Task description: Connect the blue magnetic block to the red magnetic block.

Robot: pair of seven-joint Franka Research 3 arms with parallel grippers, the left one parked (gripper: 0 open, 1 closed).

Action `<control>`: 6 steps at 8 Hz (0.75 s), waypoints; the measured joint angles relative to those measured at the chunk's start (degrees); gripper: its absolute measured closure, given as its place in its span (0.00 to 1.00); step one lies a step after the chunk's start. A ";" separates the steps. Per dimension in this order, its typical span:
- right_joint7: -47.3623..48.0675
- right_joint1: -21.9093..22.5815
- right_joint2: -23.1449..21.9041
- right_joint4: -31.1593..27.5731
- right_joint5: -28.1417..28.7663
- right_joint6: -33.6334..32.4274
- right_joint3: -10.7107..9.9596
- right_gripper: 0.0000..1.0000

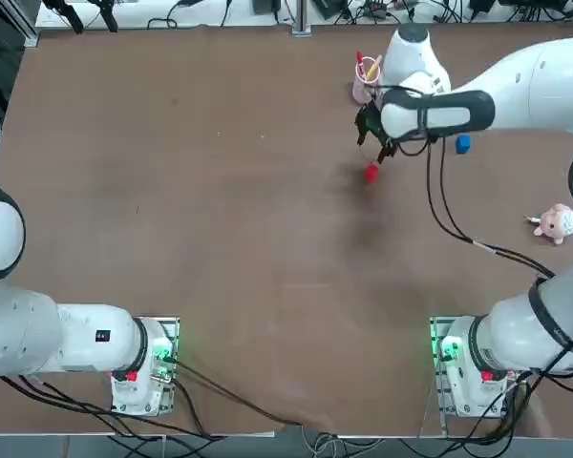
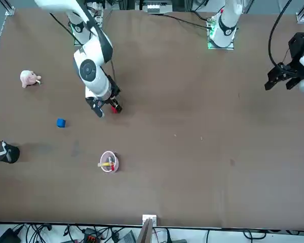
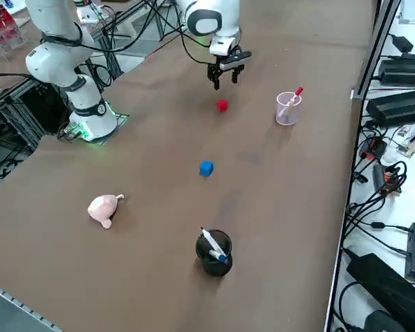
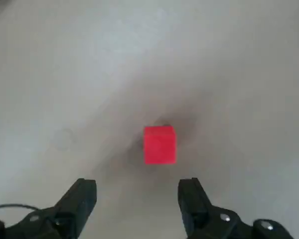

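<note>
from left to right, overhead: brown tabletop (image 1: 201, 191) spread widely; a pink pen-filled plastic cup (image 1: 361, 93) stood toward the far edge; the solid red cube (image 1: 371, 173) lay below the right gripper (image 4: 138, 185), jaws wide apart, holding nothing; the small blue cube (image 1: 462, 143) sat apart, beyond hanging black cables (image 1: 443, 196); a pink rounded toy (image 1: 558, 222) lay nearer the right edge.

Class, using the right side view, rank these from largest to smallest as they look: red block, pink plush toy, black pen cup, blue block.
1. Black pen cup
2. Pink plush toy
3. Blue block and red block: too alike to rank
</note>
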 joint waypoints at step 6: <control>0.72 -0.05 0.18 -3.80 -1.11 2.79 -0.64 0.00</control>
